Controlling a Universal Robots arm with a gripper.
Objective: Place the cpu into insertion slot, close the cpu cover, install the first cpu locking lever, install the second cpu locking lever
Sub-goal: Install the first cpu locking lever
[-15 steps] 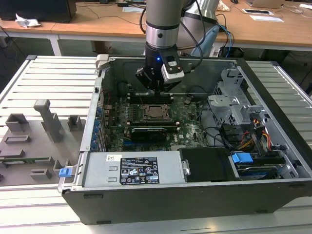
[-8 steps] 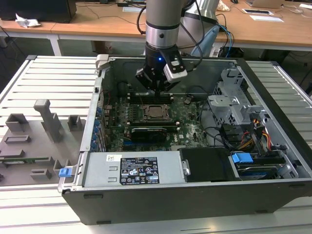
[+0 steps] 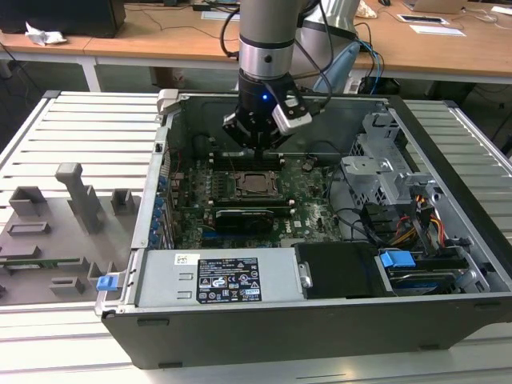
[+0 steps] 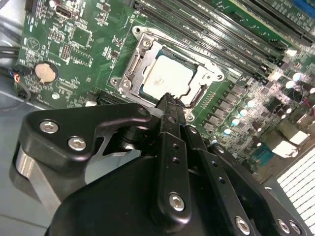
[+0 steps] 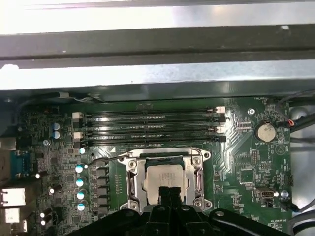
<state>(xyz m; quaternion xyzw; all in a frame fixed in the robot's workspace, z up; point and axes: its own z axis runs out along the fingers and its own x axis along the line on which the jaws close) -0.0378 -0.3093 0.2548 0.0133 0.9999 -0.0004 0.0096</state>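
The cpu (image 5: 165, 177) is a silvery square chip lying flat in the insertion slot, whose contact field is hidden beneath it. The cpu cover (image 5: 134, 179) is a metal frame lying down around the chip, which shows through its window. In the second wrist view the cpu (image 4: 167, 78) and cover (image 4: 142, 49) sit just past my gripper (image 4: 170, 98). The black fingers are shut together with nothing between them. A thin lever wire (image 5: 106, 160) runs beside one corner of the socket. In the exterior view my gripper (image 3: 260, 146) hangs just above the cpu (image 3: 256, 183).
Long black memory slots (image 5: 152, 125) run beside the socket, near the case wall (image 5: 157, 44). A coin battery (image 5: 266, 131) sits on the board. A black card (image 3: 252, 216), a drive cage (image 3: 376, 160) and a power supply (image 3: 216, 280) crowd the case. A grey fixture tray (image 3: 64, 216) lies on the exterior view's left.
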